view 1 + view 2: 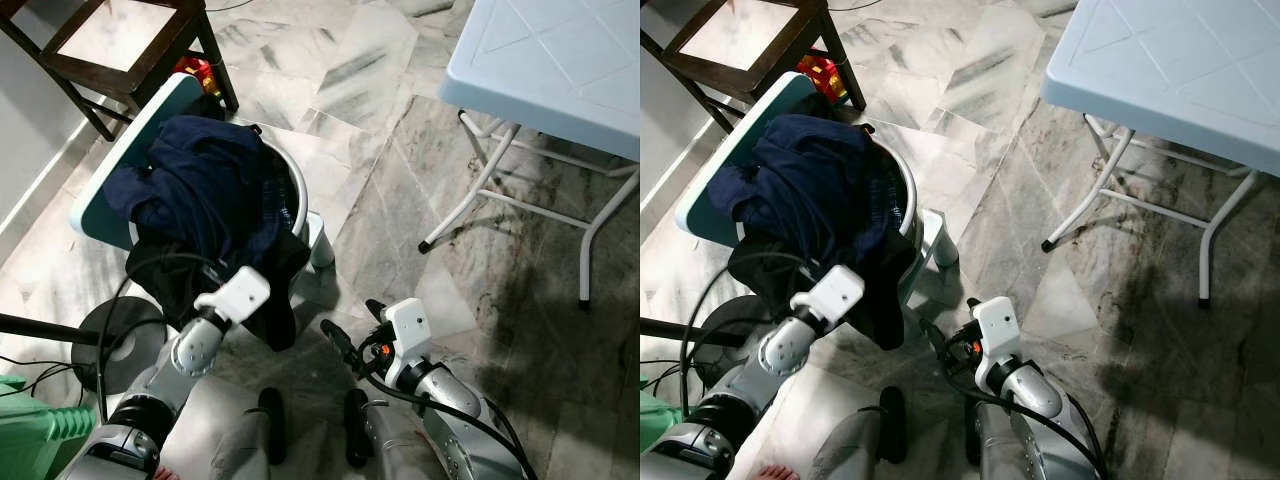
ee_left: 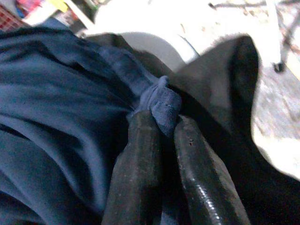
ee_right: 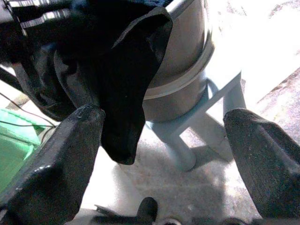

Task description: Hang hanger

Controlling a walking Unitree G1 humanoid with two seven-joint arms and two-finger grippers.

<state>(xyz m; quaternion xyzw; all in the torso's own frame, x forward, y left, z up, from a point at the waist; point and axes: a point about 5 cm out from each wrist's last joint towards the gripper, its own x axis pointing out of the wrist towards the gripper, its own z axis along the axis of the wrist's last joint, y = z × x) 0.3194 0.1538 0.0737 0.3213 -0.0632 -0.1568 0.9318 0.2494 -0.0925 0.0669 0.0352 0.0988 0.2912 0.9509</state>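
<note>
My left pincer point(image 2: 161, 136) pinches a fold of the navy garment point(image 1: 205, 185) heaped on the round basket point(image 1: 298, 190), right pincer point(image 3: 164, 154) spread wide nearby, no hanger visible, so pulling may drag the black cloth point(image 1: 280, 290) out.

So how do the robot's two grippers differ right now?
The left gripper has its jaws closed on a fold of the navy garment piled in the tub; the right gripper has its jaws spread wide and holds nothing. The left one is reached into the laundry, while the right one hangs off beside the tub, above the floor. Both have two black fingers.
</note>
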